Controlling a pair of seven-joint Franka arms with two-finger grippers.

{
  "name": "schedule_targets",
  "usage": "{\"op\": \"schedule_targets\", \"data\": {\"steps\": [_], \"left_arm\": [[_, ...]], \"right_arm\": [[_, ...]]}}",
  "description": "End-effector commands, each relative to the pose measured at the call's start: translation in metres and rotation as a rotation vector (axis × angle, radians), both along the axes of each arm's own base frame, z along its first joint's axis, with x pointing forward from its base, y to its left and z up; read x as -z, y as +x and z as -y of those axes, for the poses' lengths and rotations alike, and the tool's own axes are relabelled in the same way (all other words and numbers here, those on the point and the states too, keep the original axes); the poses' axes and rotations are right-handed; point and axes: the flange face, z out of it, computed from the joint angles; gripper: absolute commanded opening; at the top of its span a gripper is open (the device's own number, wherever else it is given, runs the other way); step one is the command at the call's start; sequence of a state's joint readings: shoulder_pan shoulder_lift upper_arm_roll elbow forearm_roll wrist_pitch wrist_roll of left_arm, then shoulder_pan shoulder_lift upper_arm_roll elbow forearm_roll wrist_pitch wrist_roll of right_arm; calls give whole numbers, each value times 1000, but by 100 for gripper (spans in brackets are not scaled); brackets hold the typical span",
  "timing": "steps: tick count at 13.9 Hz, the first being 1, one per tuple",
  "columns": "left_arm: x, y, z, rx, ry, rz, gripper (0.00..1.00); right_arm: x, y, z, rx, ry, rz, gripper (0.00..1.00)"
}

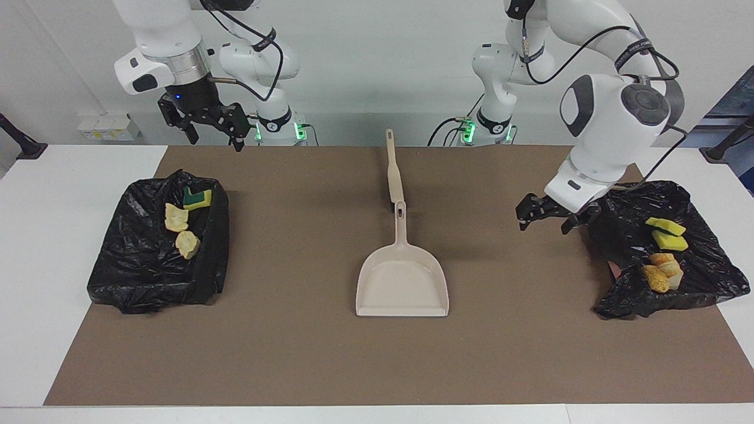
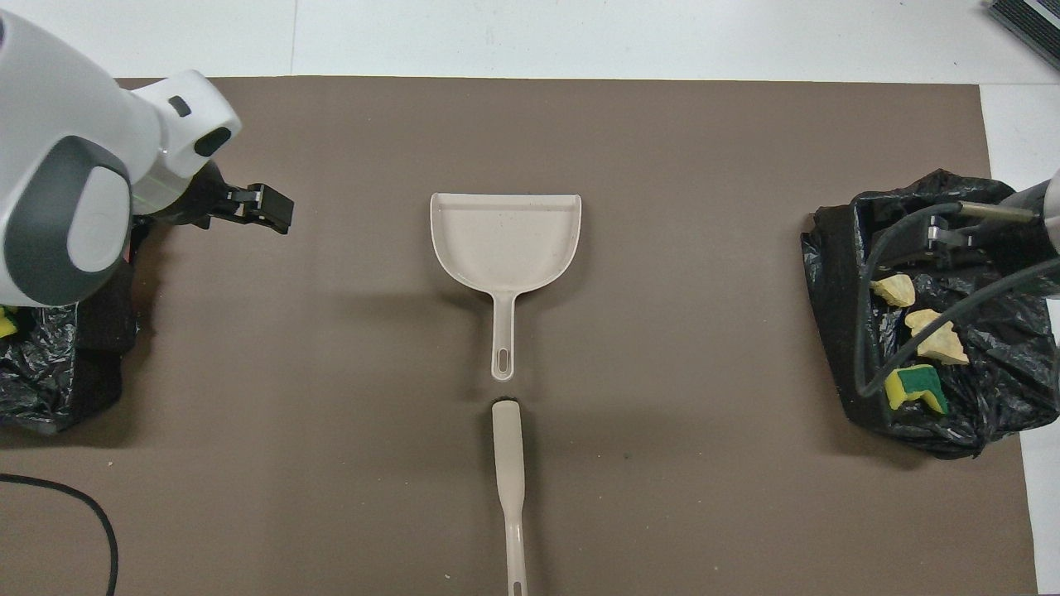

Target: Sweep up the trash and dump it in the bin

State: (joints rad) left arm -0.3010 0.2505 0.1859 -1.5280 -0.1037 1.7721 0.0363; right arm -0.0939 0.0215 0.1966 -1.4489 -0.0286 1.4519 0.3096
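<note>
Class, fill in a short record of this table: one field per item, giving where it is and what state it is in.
dustpan: empty, mid-mat
brush: lying nearer the robots, in line with the dustpan's handle
right-end bin: three trash pieces inside
left-end bin: four trash pieces inside
left tool: open, empty, over the mat beside the left-end bin
right tool: open, empty, raised, waiting

A beige dustpan (image 1: 402,281) lies mid-frame on the brown mat (image 1: 294,353), its brush (image 1: 393,171) just above the handle.

Overhead: left-end bin (image 2: 50,389) cut off by frame edge, mostly masked by left arm; only a yellow sliver of its trash (image 2: 7,324) visible. Brush (image 2: 511,488) handle tip clipped at bottom edge.
</note>
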Motion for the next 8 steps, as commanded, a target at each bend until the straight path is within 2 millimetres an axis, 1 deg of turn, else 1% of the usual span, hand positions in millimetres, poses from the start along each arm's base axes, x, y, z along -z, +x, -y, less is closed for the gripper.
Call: {"op": "schedule_targets", "data": {"steps": [1,3,5,7,8], "left_arm": [[-7,-4,-31,33,3,-8,100],[-17,-5,-53,36,2,7,100],[-27,-11,-84,49,-3,6,100],[-33,-16,-114,56,-8,-3,100],[-33,-18,-124,59,-11,-5,100]], "right_arm": [[-2,0,3,-15,1,-11,100],[-2,0,3,-14,-1,-11,100],[-2,0,3,-14,-1,-11,100],[-2,0,2,-16,-1,-11,100],[-2,0,3,-14,-1,-11,100]]}}
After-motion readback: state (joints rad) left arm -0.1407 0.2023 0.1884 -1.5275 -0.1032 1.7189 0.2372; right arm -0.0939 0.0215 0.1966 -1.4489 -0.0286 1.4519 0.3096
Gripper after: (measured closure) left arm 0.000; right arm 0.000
